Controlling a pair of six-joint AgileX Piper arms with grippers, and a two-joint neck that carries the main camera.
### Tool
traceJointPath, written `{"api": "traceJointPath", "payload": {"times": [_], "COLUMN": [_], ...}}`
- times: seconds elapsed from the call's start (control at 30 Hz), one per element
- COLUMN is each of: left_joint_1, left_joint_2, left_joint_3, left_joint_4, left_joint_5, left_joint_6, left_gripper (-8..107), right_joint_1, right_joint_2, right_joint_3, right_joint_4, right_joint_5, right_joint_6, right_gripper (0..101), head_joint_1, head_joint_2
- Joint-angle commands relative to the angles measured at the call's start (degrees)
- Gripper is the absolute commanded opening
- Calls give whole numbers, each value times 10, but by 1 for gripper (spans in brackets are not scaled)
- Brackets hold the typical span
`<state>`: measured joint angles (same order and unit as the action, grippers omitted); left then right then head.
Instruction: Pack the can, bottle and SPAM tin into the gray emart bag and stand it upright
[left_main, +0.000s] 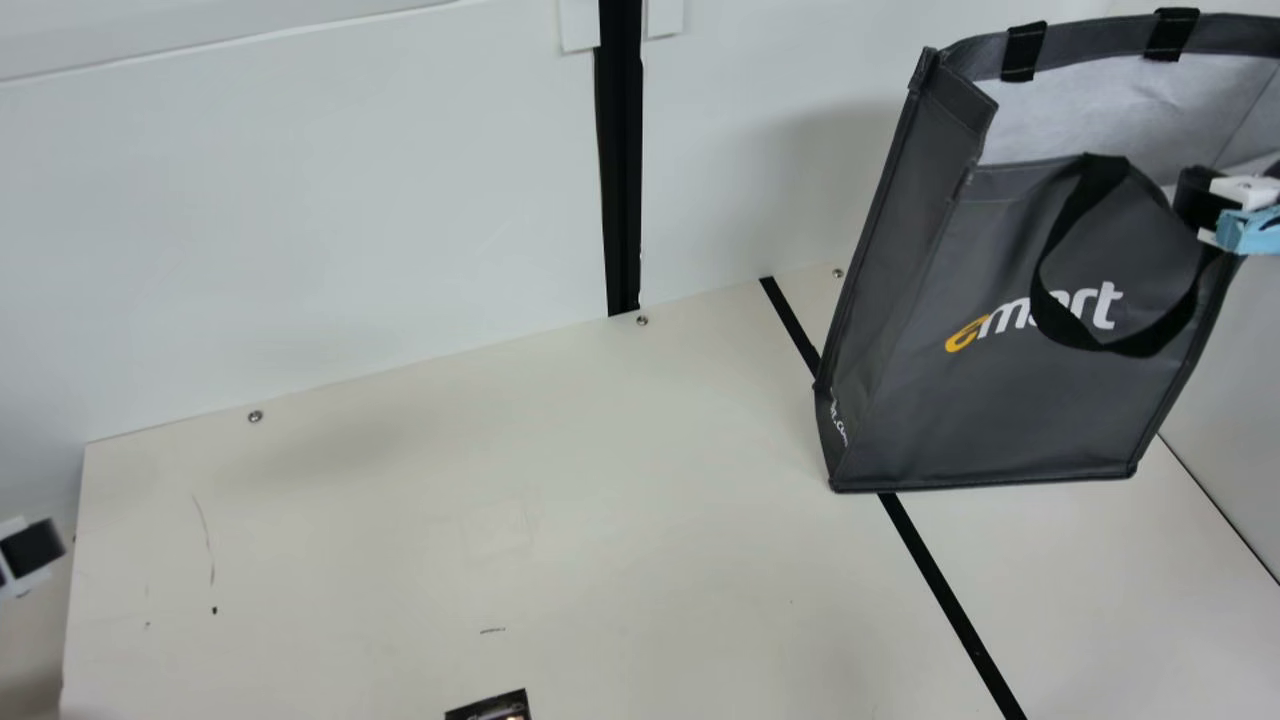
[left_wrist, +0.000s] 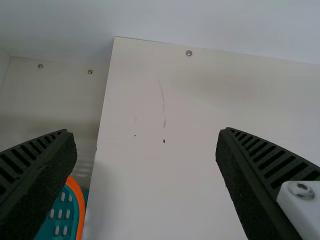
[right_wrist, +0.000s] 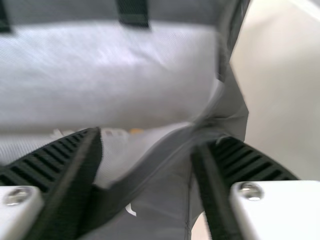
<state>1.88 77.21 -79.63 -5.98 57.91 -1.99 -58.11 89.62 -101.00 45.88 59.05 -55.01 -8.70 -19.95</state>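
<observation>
Right wrist view: right end effector (right_wrist: 147, 142) released, spread astride the bag's rim (right_wrist: 165, 145). Judged best: pinch squarely, clear of handle (left_main: 1130, 347), steady lightly.

Left wrist view: left end effector (left_wrist: 146, 134) released.

Main view: bag (left_main: 1010, 420) at desk's (left_main: 600, 500) right; long axis near vertical, leaning; mouth up, lettered face cameraward.

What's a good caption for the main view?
Open-topped gray emart bag on a cream table, the right gripper at its rim.
</observation>
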Motion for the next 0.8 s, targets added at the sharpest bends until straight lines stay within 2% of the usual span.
{"api": "traceJointPath", "payload": {"times": [0.0,0.13,0.53,0.77], "left_joint_1": [0,0,0,0], "left_joint_2": [0,0,0,0], "left_joint_3": [0,0,0,0], "left_joint_4": [0,0,0,0], "left_joint_5": [0,0,0,0], "left_joint_6": [0,0,0,0], "left_gripper": [90,90,90,90], "right_joint_1": [1,5,37,81], "right_joint_2": [0,0,6,9], "right_joint_3": [-21,-54,-153,-193], "right_joint_4": [4,11,24,19], "right_joint_5": [0,8,28,34], "right_joint_6": [2,7,36,58], "right_gripper": [84,95,95,95], "head_joint_1": [-13,-13,-13,-13], "head_joint_2": [0,0,0,0]}}
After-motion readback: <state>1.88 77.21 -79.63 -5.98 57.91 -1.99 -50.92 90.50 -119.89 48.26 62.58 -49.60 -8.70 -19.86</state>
